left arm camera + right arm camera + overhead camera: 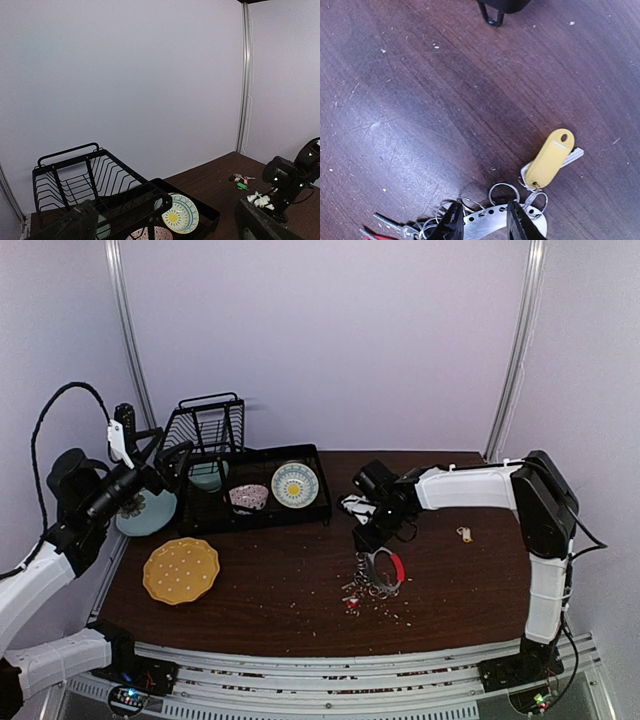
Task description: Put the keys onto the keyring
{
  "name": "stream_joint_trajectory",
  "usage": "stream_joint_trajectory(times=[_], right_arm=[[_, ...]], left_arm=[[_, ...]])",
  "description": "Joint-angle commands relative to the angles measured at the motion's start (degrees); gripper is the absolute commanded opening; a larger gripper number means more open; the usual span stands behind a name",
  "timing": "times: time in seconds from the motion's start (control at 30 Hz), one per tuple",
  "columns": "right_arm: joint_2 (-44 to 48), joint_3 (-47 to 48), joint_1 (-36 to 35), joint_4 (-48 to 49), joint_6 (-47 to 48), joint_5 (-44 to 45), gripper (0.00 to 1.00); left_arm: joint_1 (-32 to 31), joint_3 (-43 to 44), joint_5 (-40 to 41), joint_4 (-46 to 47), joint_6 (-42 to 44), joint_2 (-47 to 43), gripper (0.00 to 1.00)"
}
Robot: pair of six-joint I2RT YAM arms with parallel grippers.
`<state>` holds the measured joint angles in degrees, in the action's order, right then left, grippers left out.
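Toward 4 o'clock from the middle of the worktop (pixel 270 585) lies the keyring (pixel 384 570), with the right claw (pixel 372 538) low over it. At the wrist, its fingers (pixel 451 222) stand half closed astride the ring's punched silver band (pixel 485 222); whether they truly pinch it we cannot tell. We judge the step to be steadying the ring for threading. A yellow-tagged key (pixel 549 159) lies at 2 o'clock of the claw, near the band. Another small key (pixel 465 533) sits well apart at 3 o'clock. We should grip the band firmly, lift little, and bring the left claw (pixel 150 448), spread wide at 9 o'clock by the dish rack (pixel 215 410), across for a key.
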<state>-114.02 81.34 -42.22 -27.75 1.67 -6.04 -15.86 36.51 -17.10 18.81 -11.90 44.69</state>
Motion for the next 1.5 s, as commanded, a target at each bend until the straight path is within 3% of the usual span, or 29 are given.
stream_joint_trajectory(times=[0.0,0.23,0.4,0.7,0.97,1.23,1.47], right_arm=[[-1.8,0.5,0.4,-1.6,1.7,-2.4,0.31],[-4.2,2.1,1.4,-2.7,3.3,-5.8,0.32],[-3.8,1.5,1.5,-3.0,3.8,-9.3,0.14],[-0.9,0.8,1.5,-3.2,3.2,-10.6,0.0],[3.5,-0.6,1.5,-1.6,2.2,-14.0,0.0],[16.6,-9.2,1.2,13.7,-1.3,-16.3,0.0],[26.7,-16.1,-1.1,34.5,-3.9,-23.4,0.0]], left_arm=[[-0.3,0.0,-0.9,1.7,0.6,0.3,0.98],[-0.3,0.1,-0.9,1.6,0.7,0.7,0.98],[-0.3,0.1,-0.8,1.3,1.1,0.7,0.98],[-0.3,0.1,-0.6,1.1,1.6,0.4,0.98],[-0.3,0.1,-0.9,1.2,1.7,0.4,0.98],[-0.3,-0.5,-6.7,4.0,0.6,1.3,0.98],[-1.1,-1.7,-19.3,9.9,-0.2,1.8,0.92]])
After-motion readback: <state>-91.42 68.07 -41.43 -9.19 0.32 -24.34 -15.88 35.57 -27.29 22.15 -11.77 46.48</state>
